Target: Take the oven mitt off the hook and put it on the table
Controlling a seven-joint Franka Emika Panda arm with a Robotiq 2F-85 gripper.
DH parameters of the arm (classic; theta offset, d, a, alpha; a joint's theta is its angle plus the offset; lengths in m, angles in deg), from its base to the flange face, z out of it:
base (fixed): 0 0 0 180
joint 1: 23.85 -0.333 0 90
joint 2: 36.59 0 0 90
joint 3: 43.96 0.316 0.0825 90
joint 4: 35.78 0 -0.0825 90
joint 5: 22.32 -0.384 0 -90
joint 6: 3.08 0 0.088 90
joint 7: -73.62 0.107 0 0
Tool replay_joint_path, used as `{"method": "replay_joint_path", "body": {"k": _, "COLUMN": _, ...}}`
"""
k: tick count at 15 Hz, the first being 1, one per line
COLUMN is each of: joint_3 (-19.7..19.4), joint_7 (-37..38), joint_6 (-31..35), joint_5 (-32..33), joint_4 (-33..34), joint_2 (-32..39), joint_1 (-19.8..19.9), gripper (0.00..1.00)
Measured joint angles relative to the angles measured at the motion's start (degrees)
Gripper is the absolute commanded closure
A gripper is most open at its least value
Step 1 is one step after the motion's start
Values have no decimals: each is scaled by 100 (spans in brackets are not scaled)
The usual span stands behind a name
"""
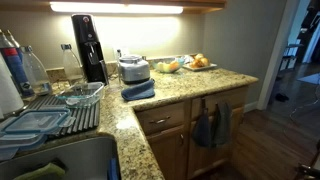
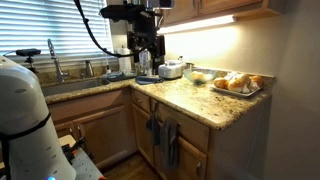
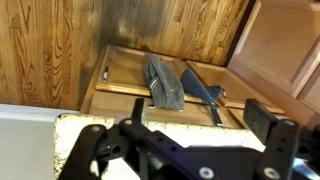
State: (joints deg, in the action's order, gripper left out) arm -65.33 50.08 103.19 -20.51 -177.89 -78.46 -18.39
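The oven mitt (image 3: 200,90), small and blue, hangs on the wooden cabinet front beside a longer grey cloth (image 3: 165,82). It shows in both exterior views (image 1: 203,128) (image 2: 155,133), below the rounded edge of the speckled granite table (image 1: 205,82) (image 2: 190,100). My gripper (image 2: 147,52) hangs well above the counter edge, over the hanging cloths. In the wrist view the gripper (image 3: 200,126) is open and empty, and the mitt lies beyond its jaws, apart from them.
A thick folded blue towel (image 1: 138,90) (image 2: 146,79) lies on the counter. A white appliance (image 1: 133,68), a fruit bowl (image 1: 168,67) and a plate of pastries (image 2: 238,83) stand behind it. A dish rack (image 1: 50,115) and sink (image 1: 60,155) are further along.
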Motion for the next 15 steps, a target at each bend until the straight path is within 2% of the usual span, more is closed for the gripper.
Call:
{"method": "replay_joint_path", "body": {"k": 9, "joint_3": 97, "joint_7": 8, "joint_6": 45, "joint_5": -5, "joint_4": -18, "joint_2": 3, "joint_1": 4, "gripper": 0}}
{"method": "replay_joint_path", "body": {"k": 15, "joint_3": 721, "joint_7": 441, "joint_6": 786, "joint_5": 0, "joint_4": -400, "joint_2": 76, "joint_1": 2, "gripper": 0}}
